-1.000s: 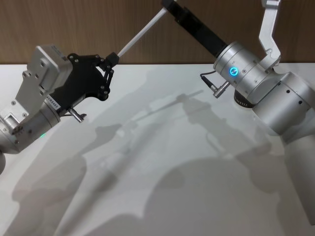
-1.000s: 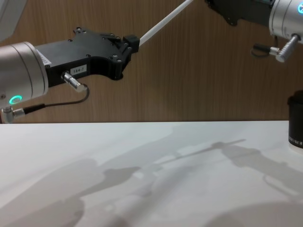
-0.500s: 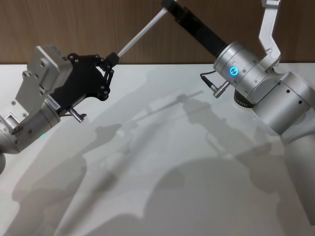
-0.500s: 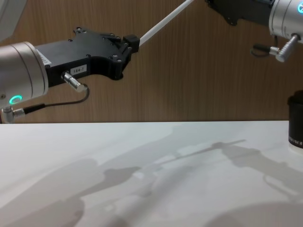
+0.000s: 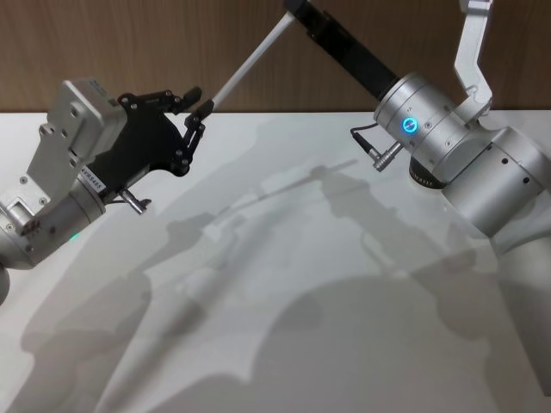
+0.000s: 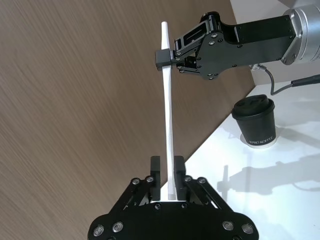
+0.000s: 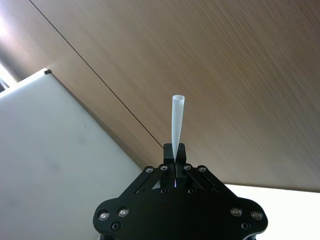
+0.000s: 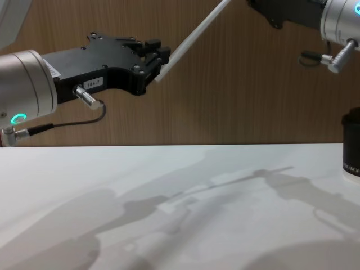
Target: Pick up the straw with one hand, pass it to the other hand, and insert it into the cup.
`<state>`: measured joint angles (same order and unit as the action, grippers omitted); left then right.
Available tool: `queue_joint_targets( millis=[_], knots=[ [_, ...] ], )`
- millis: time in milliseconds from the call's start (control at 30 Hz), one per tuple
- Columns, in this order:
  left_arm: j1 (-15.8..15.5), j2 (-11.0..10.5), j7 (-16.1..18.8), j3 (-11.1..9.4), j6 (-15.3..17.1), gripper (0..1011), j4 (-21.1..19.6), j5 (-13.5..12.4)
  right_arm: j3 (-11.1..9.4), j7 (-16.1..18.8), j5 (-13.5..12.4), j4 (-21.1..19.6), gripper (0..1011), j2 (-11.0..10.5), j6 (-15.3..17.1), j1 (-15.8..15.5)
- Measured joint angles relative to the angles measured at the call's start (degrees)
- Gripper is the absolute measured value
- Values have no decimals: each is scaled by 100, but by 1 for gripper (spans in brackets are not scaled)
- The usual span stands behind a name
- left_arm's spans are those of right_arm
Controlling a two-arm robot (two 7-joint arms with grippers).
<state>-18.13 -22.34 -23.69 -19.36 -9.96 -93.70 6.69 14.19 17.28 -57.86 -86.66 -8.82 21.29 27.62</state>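
Note:
The white straw slants in the air between both grippers, above the table. My right gripper is shut on its upper part, as the right wrist view shows at the fingers. My left gripper stands open around the straw's lower end, with its fingers parted and a small gap on each side. The dark cup stands on the table at the far right, with white lettering low on its side, below and behind the right gripper.
A white table stretches under both arms, bearing only the cup and their shadows. A brown wood-grain wall closes off the back. The right arm's silver wrist hangs over the table's right side near the cup.
My left gripper's fingers have parted from the straw's lower end. The right gripper still holds the straw, and both arms stay about where they were.

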Motion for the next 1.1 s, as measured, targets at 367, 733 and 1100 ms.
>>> queue_joint_targets(
  millis=[367,733,1100],
  knots=[
    [0,0,0,0,0,466,0,0,77,81,161,-103,7,-129,-241,-38],
    [0,0,0,0,0,810,0,0,136,25,536,-260,7,-341,-599,-96],
    [0,0,0,0,0,1002,0,0,136,-218,967,-499,7,-603,-991,-220]
  ],
)
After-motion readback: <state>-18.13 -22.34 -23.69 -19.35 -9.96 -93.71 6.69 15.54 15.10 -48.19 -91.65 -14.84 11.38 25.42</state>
